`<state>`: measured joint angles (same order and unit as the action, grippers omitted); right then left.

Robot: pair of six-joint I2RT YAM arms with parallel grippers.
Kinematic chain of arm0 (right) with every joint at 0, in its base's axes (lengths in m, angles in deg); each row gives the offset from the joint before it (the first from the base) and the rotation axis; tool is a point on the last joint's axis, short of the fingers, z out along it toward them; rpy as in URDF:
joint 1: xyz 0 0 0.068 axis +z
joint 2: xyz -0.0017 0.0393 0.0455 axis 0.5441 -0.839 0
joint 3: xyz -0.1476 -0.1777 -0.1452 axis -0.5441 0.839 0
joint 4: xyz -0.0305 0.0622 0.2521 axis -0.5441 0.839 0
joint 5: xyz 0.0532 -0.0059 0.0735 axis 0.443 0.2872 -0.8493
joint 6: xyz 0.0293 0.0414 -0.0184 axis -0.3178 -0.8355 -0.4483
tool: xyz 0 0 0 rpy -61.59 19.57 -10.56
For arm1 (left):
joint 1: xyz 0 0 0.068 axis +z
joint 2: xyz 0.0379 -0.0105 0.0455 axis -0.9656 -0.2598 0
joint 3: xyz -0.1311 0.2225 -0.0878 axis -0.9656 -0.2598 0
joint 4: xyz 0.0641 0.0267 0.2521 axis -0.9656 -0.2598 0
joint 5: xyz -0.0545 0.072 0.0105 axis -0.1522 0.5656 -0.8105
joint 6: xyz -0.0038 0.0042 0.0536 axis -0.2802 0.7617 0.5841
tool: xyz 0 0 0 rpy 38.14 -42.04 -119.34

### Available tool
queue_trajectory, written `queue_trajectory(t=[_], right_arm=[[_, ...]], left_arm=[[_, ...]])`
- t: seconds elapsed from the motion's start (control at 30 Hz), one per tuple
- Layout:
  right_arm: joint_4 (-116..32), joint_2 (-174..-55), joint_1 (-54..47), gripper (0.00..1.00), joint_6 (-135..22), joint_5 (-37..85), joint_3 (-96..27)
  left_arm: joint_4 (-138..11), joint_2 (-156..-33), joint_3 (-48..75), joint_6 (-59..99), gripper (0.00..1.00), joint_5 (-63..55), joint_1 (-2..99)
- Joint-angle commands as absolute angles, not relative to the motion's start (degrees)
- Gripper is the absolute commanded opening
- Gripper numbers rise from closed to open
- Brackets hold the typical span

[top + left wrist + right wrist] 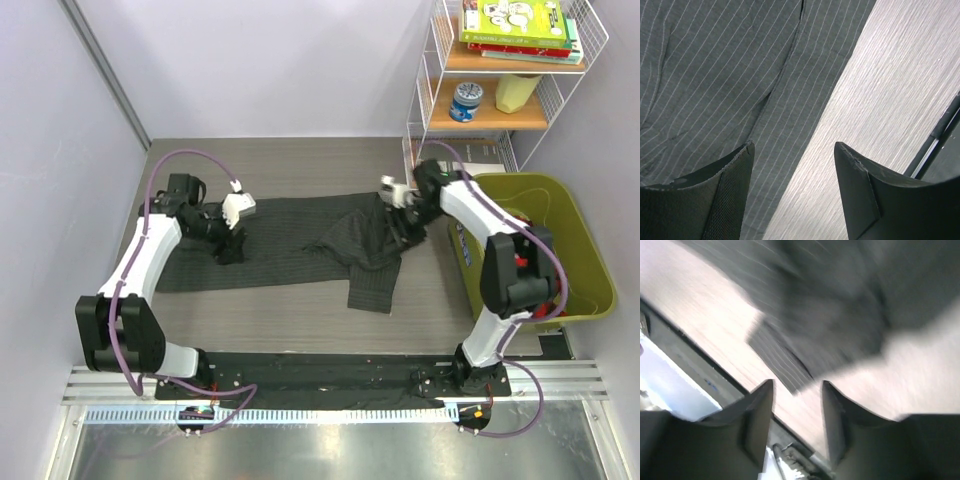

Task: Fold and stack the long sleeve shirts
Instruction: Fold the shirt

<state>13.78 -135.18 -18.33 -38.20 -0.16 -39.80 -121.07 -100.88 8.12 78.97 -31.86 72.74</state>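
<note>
Over the shirt's far edge, my left end effector stands partly open with nothing in it. My right end effector has its fingers partly apart too. I see nothing between them, though that view is blurry. Below them, the long sleeve shirt lies across the middle of the surface. It is dark with thin pale stripes, flat on the left and bunched up on the right. I think folding has barely begun, and no stack is made yet.

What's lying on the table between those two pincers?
A dark pinstriped shirt spans that stretch, left pincer to right pincer: flat at the left, bunched toward the right. The top view shows it.
</note>
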Motion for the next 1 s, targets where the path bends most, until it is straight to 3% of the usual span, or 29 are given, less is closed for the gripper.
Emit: queue_trajectory(t=[0.0,0.27,0.53,0.67,0.77,0.8,0.97], right_arm=[[7.19,-123.81,-23.55,0.52,-47.69,1.72,-27.06],[-12.43,-122.66,-23.82,0.53,-67.38,5.42,-9.9],[-23.78,-125.91,-23.03,0.51,-71.35,5.08,-4.25],[-27.83,-127.14,-19.35,0.32,-71.97,2.08,-3.81],[-24.17,-127.67,-18.9,0.05,-71.97,2.61,-6.34],[-21.97,-127.41,-18.99,0.01,-70.57,2.78,-8.01],[-11.76,-117.68,-18.11,0.01,-70.38,3.4,-20.65]], left_arm=[[-118.05,-97.65,4.94,77.19,0.66,-35.12,72.65],[-117.17,-98.18,4.49,76.57,0.66,-34.86,72.65],[-116.91,-96.42,3.26,76.66,0.66,-34.24,72.57],[-116.12,-95.98,3.79,76.05,0.67,-34.06,72.57],[-115.33,-96.24,4.66,74.56,0.66,-35.38,72.57],[-115.5,-96.33,5.01,74.47,0.66,-35.82,72.57],[-117.34,-95.11,8.0,74.11,0.65,-38.89,71.08]])
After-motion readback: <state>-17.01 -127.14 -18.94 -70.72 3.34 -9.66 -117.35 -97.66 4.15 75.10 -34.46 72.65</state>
